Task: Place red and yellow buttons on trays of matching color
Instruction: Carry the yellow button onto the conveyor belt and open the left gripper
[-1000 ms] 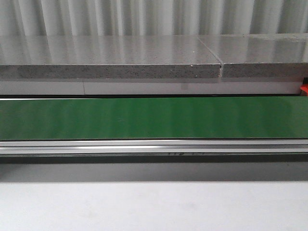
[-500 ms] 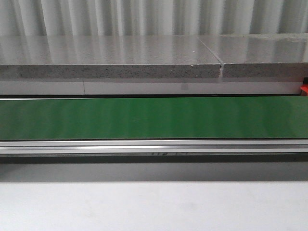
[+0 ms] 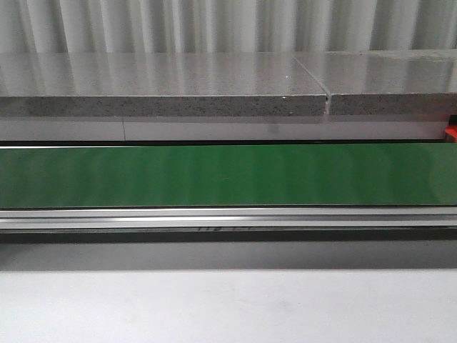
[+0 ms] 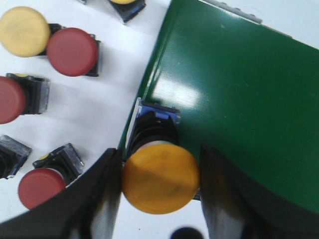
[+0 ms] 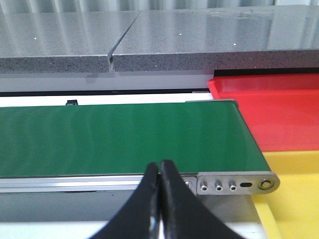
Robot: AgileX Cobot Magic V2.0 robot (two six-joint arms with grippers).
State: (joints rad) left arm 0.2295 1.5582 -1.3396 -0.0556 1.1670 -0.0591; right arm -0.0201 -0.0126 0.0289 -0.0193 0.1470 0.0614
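1. Flat green conveyor belt (image 3: 228, 175) surface bare, open from above.
2. Grey speckled stone ledge (image 3: 164, 106) bounds its far side.
3. Red and yellow round-capped push buttons (image 4: 72, 51) crowd the white table (image 4: 107, 99) beside the belt edge, narrow gaps.

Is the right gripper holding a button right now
No, the right gripper has its fingers pressed together with nothing between them, hovering by the green conveyor belt.
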